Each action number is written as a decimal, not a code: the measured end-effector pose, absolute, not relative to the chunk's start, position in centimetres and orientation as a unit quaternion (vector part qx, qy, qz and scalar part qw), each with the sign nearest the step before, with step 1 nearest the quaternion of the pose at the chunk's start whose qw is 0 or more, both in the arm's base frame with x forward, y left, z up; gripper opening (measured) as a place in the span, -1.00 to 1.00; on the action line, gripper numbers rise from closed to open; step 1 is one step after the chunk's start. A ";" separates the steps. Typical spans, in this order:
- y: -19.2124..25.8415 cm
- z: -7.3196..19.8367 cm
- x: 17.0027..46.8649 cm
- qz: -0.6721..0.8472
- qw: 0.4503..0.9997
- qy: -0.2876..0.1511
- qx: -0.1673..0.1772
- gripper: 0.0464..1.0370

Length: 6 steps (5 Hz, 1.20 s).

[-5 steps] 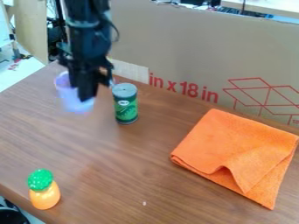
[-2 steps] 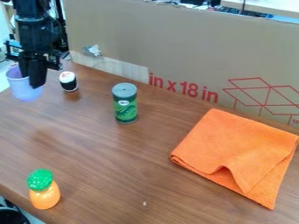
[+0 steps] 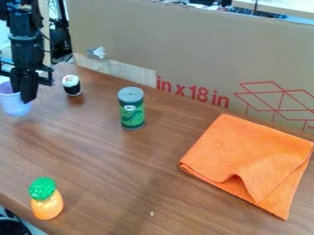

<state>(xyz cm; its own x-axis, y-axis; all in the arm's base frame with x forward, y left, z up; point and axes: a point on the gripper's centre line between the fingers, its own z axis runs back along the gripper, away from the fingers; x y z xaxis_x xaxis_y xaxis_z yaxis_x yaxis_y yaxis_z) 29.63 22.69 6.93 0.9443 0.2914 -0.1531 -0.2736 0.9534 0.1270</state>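
The black gripper (image 3: 25, 94) hangs at the far left of the table, shut on the rim of a pale purple cup (image 3: 15, 104). The cup is upright, partly covered by the gripper, and I cannot tell whether its base touches the table. Just right of the gripper stands a small sushi-like piece (image 3: 71, 85), black with a white top. Farther right is an upright green can (image 3: 131, 108) with a grey lid.
An orange cloth (image 3: 248, 160) lies folded on the right of the wooden table (image 3: 122, 174). A pineapple toy (image 3: 46, 198) stands near the front left edge. A tall cardboard wall (image 3: 202, 55) borders the back.
The gripper and cup have moved left from beside the green can to the table's far left, lastly a little lower. The sushi-like piece behind them has come into sight.
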 end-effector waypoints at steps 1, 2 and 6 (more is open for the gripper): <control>23.4 6.0 30.5 0.163 0.982 0.077 0.063 -0.91; 23.7 5.7 30.6 0.172 0.979 0.082 0.066 -0.91; 24.6 6.5 27.9 0.254 0.965 0.059 0.013 0.18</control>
